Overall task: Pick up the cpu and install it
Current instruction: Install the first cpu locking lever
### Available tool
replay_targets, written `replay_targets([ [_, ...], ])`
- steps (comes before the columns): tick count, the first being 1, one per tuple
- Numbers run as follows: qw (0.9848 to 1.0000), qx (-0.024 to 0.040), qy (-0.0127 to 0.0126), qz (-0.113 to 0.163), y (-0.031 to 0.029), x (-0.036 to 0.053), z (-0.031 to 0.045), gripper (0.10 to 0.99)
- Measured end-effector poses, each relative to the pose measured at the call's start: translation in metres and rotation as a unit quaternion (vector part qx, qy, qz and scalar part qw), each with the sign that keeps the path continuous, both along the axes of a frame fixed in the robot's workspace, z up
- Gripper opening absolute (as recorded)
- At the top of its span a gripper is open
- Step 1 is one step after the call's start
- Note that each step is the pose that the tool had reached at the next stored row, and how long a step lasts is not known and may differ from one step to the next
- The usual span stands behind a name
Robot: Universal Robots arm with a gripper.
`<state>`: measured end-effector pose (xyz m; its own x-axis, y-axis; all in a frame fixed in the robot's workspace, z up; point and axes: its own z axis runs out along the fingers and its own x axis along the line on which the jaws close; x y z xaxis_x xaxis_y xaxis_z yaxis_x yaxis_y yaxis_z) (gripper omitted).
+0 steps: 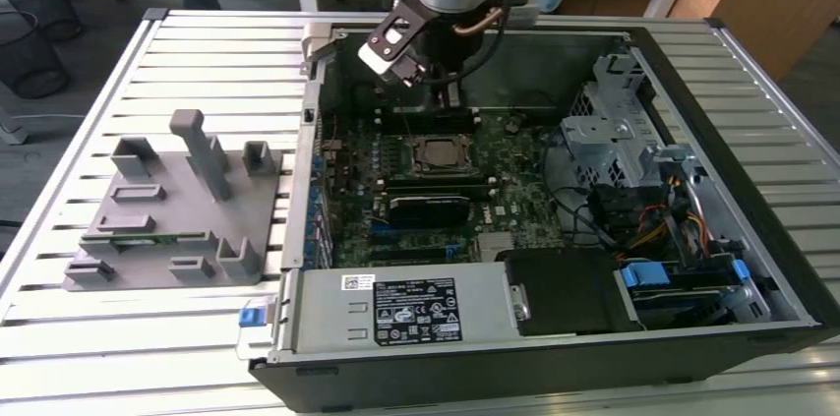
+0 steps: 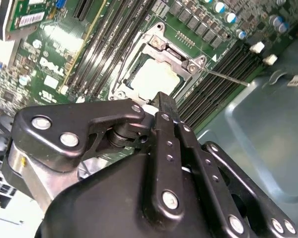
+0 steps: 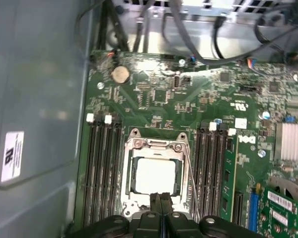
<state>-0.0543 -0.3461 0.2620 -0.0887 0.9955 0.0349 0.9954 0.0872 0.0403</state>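
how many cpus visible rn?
1. The cpu sits in the motherboard socket, near the gripper in both wrist views. The grey fixture at the exterior view's left has pockets I can't see into, so another may be hidden.

The motherboard [image 3: 154, 99] is green, speckled with small silver and black parts. The cpu [image 3: 155, 175] has a pale silvery-grey top, glaring near white, inside a bright metal socket frame [image 3: 156, 145]. The memory slots [image 3: 102, 168] are black, in parallel stripes, with white latches [image 3: 90, 118] at their ends. The gripper [image 3: 160, 197] is matt black. The case wall [image 3: 39, 99] is dull blue-grey and carries one white label [image 3: 12, 156]. In the exterior view, the table [image 1: 197, 52] is pale grey with a ribbed slat pattern, and the fixture [image 1: 171, 209] is plain mid grey.
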Motion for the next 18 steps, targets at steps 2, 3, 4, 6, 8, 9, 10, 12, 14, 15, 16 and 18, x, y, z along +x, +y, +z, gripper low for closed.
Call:
replay_targets([
  [2,0.9998,0.0,0.0,0.018,0.0,0.0,-0.0002,0.106],
  [3,0.9996,0.0,0.0,0.027,0.0,0.0,-0.0002,0.106],
  [4,0.9994,0.0,0.0,0.036,0.0,0.0,-0.0003,0.106],
  [6,0.9985,0.0,0.0,0.054,0.0,0.0,-0.0004,0.106],
  [8,0.9974,0.0,0.0,0.072,0.0,0.0,-0.0005,0.106],
  [9,0.9967,0.0,0.0,0.081,0.0,0.0,-0.0005,0.106],
  [10,0.9961,0.0,0.0,0.088,0.0,0.0,-0.0005,0.106],
  [12,0.9954,0.0,0.0,0.096,0.0,0.0,-0.0006,0.106],
  [14,0.9945,0.0,0.0,0.105,0.0,0.0,-0.0006,0.106],
  [15,0.9938,0.0,0.0,0.111,0.0,0.0,-0.0006,0.106],
  [16,0.9917,0.0,0.0,0.129,0.0,0.0,-0.0006,0.106],
  [18,0.9893,0.0,0.0,0.146,0.0,0.0,-0.0006,0.106],
])
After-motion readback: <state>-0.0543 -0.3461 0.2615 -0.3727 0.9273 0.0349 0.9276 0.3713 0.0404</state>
